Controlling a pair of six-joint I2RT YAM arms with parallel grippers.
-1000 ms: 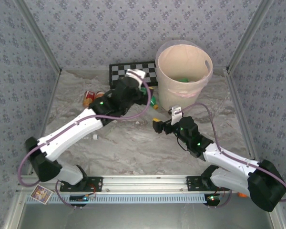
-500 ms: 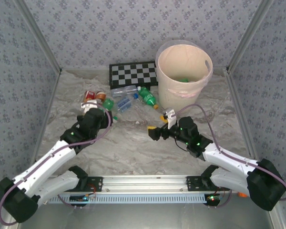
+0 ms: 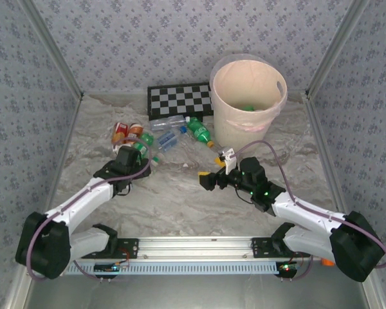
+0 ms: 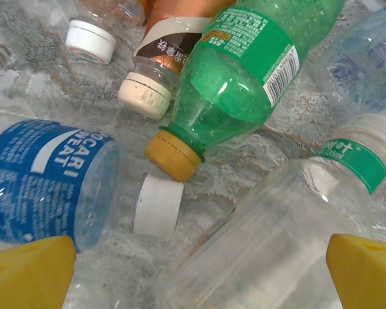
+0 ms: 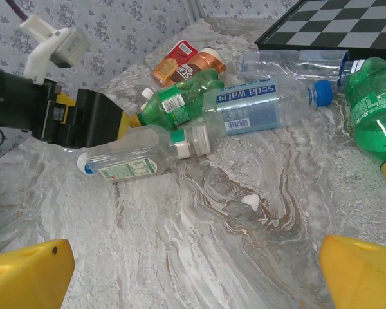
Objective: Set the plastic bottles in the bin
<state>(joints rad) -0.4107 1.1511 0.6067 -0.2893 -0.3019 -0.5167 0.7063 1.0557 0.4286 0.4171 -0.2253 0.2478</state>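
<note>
Several plastic bottles (image 3: 159, 136) lie in a heap left of the bin (image 3: 225, 96), a large peach-cream bucket with a green bottle (image 3: 248, 107) inside. My left gripper (image 4: 196, 283) is open at the near side of the heap. A clear bottle (image 4: 264, 244) with a green label lies between its yellow fingertips (image 4: 26, 273). Beyond it lie a blue-labelled bottle (image 4: 38, 180), a green bottle (image 4: 244, 84) with a yellow cap and a brown-labelled one (image 4: 161, 58). My right gripper (image 5: 196, 277) is open over bare table, facing the heap (image 5: 244, 106); in the top view the right gripper (image 3: 204, 179) hangs mid-table.
A black-and-white checkerboard (image 3: 180, 100) lies flat behind the heap, against the bin. Another green bottle (image 3: 199, 132) rests near the bin's foot. Patterned walls close in the marbled table (image 3: 180, 199) on three sides. The left gripper (image 5: 83, 119) stands at the heap's left end.
The left arm has swung back from over the checkerboard and dropped low at the near side of the heap. The right gripper has crept slightly left. Both stay open.
</note>
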